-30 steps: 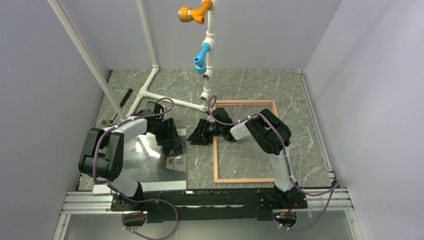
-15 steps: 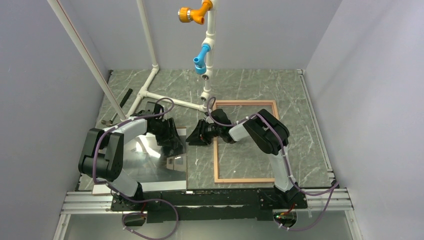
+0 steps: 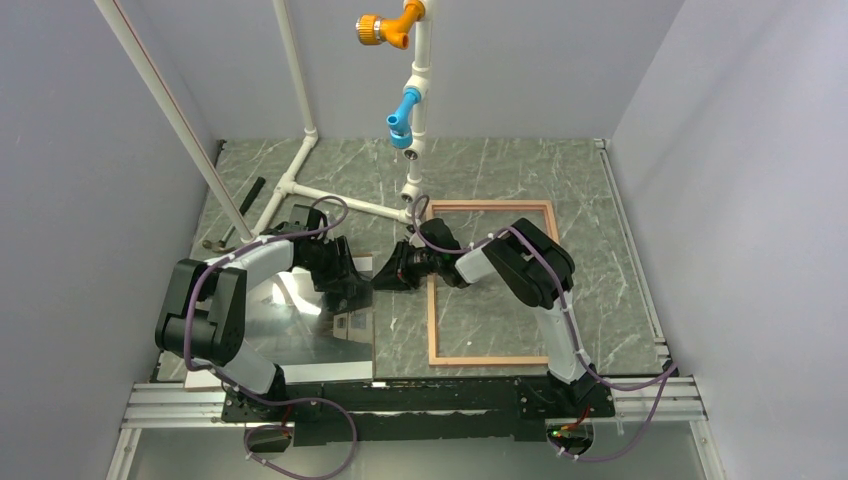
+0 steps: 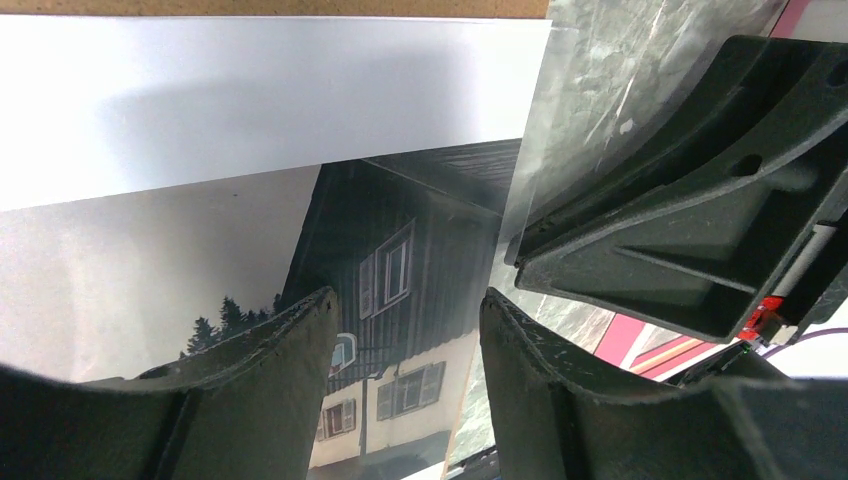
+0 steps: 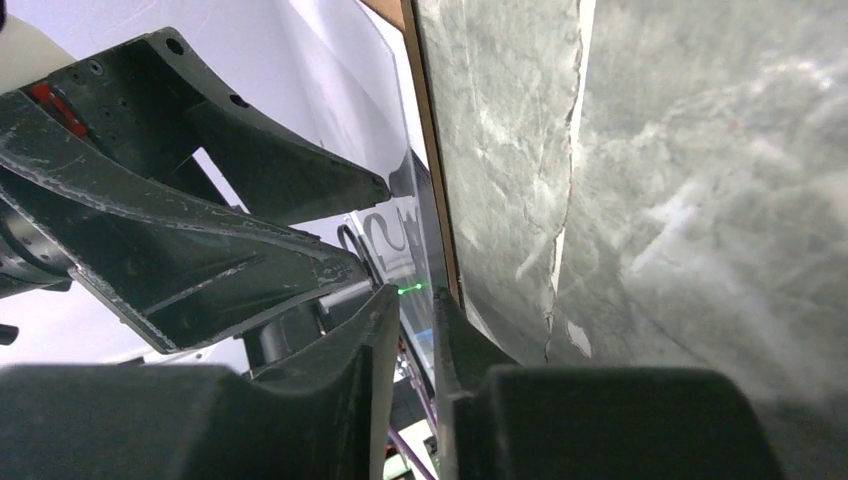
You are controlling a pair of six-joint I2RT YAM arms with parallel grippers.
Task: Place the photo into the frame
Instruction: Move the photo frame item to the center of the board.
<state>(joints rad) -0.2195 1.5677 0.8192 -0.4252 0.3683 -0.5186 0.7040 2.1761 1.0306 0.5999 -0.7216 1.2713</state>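
At the right edge of the large glossy house photo (image 3: 300, 330), the right hand (image 5: 418, 305) has pinched nearly together, grip uncertain; left hand (image 4: 408, 310) apart; lifting looks next.

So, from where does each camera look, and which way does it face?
Top external: fixed above and behind the arm bases, looking down on the marble table, the photo and the frame; both arms show whole.
Left wrist: low over the photo, facing steeply down at it; the left gripper shows open below, the right gripper at right.
Right wrist: at the photo's edge, facing along the table; its own fingers below, the left gripper at left.
Shared: both wrist views show the photo and the other gripper.
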